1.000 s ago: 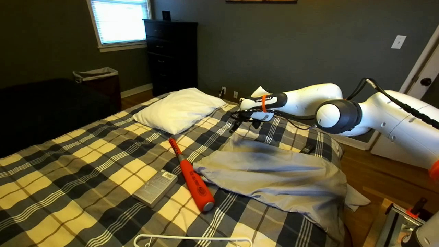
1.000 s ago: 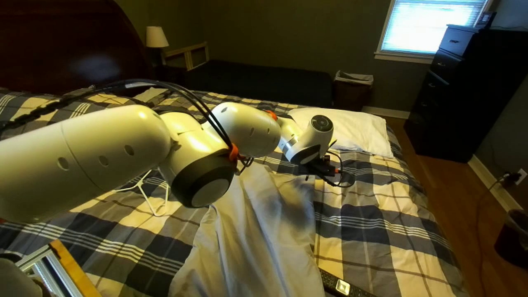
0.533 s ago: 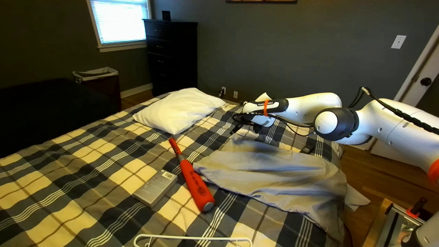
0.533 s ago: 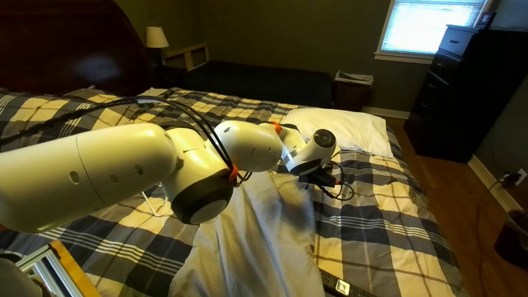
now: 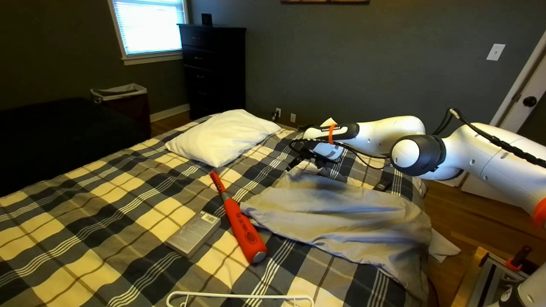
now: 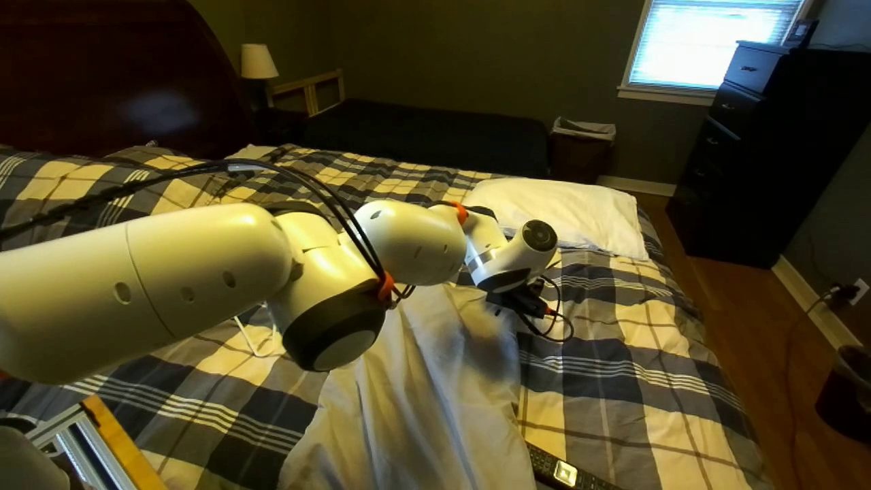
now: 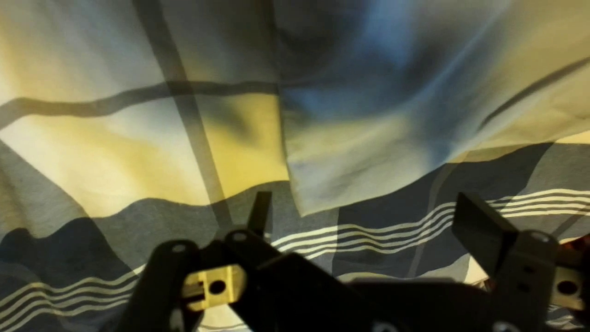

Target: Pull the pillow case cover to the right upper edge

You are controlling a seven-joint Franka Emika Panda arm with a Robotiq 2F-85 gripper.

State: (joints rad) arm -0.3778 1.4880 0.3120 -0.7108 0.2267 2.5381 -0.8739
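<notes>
The pillow case cover (image 5: 349,217) is a limp, wrinkled pale grey-blue cloth spread on the plaid bed cover; it also shows in an exterior view (image 6: 415,401). In the wrist view a corner of the pillow case cover (image 7: 341,175) points down between the fingertips and lies flat. My gripper (image 7: 364,205) is open with nothing between its fingers. In an exterior view the gripper (image 5: 304,166) hangs low by the cloth's far corner; contact cannot be told. The plaid cover's border (image 6: 718,388) runs along the bed's right side in an exterior view.
A white pillow (image 5: 222,136) lies beyond the gripper. An orange-red bat (image 5: 243,228) and a grey box (image 5: 194,234) lie beside the cloth. A black remote (image 6: 565,471) lies at the cloth's edge. A white hanger (image 5: 239,294) lies at the near side.
The arm has come down toward the bed, then nearly stopped while the gripper tilted a little. The pillow case cover has not moved.
</notes>
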